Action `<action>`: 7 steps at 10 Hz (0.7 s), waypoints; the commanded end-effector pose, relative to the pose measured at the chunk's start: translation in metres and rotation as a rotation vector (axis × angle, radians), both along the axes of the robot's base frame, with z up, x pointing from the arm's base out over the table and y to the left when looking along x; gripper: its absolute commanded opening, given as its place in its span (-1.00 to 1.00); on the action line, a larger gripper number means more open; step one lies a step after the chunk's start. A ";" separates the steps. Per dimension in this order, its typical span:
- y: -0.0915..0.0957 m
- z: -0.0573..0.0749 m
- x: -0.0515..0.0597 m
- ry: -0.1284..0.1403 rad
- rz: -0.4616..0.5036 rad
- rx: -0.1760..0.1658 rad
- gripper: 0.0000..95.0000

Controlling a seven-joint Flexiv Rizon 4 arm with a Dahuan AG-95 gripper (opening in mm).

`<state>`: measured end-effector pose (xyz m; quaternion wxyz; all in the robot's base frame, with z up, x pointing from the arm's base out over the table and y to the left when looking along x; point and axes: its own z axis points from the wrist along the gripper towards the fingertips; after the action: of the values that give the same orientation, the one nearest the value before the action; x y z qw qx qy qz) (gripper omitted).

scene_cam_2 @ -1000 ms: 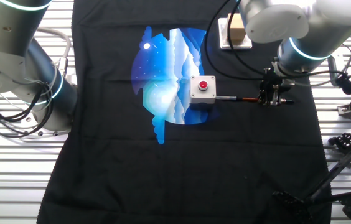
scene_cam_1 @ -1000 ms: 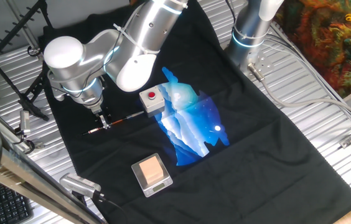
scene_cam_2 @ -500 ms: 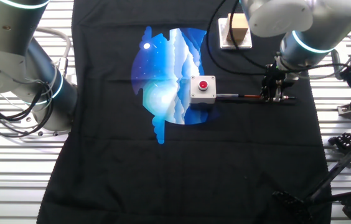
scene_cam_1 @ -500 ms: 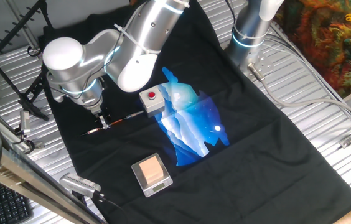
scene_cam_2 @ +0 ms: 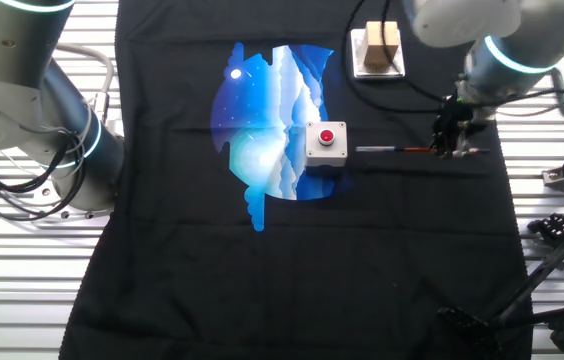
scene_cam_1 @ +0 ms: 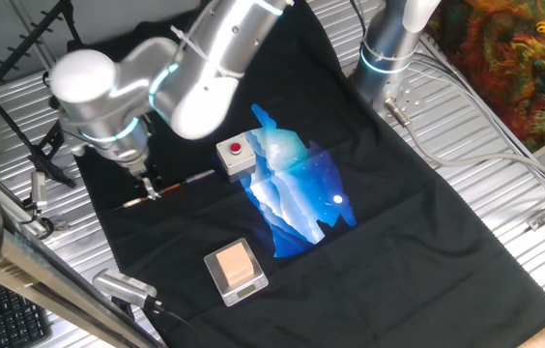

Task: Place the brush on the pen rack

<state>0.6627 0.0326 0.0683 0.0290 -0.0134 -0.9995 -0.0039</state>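
The brush (scene_cam_1: 168, 183) is a thin, pencil-slim rod; its handle reads reddish-brown near the claw (scene_cam_1: 149, 188) and darkens toward the end that points at the button box (scene_cam_1: 235, 155); the tip at that end looks pale in the other fixed view, though it is too small to make out bristles. In the other fixed view the brush (scene_cam_2: 409, 150) lies level and almost horizontal across the picture, its free end just beside the button box (scene_cam_2: 326, 142) but apart from it; the brush is raised slightly above the cloth.

The claw (scene_cam_2: 454, 148) points straight down and is clamped on the brush near the handle's far end; a short length of handle projects beyond the fingers on the side away from the box.

The black cloth (scene_cam_1: 427, 193) covers the middle of the bench (scene_cam_1: 504, 126); a blue and white printed patch (scene_cam_1: 297, 193) lies at its centre; the grey button box with a red button sits at the patch's edge. A small scale carrying a tan block (scene_cam_1: 233, 265) stands near the cloth's edge, well apart from the brush.

The pen rack (scene_cam_1: 31, 43), a thin black bar with short upright teeth, stands at the bench's corner beyond the cloth, well apart from the brush.
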 end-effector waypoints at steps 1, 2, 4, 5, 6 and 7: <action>-0.001 0.016 0.009 -0.006 0.006 -0.001 -1.00; -0.003 0.031 0.011 -0.007 0.010 -0.003 -1.00; -0.007 0.045 0.007 -0.016 0.018 -0.006 -1.00; -0.006 0.048 0.002 -0.042 0.020 -0.016 -1.00; -0.005 0.049 0.000 -0.047 0.021 -0.029 -1.00; -0.004 0.050 -0.001 -0.054 0.014 -0.029 -1.00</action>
<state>0.6591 0.0285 0.1177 -0.0005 -0.0066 -0.9999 0.0117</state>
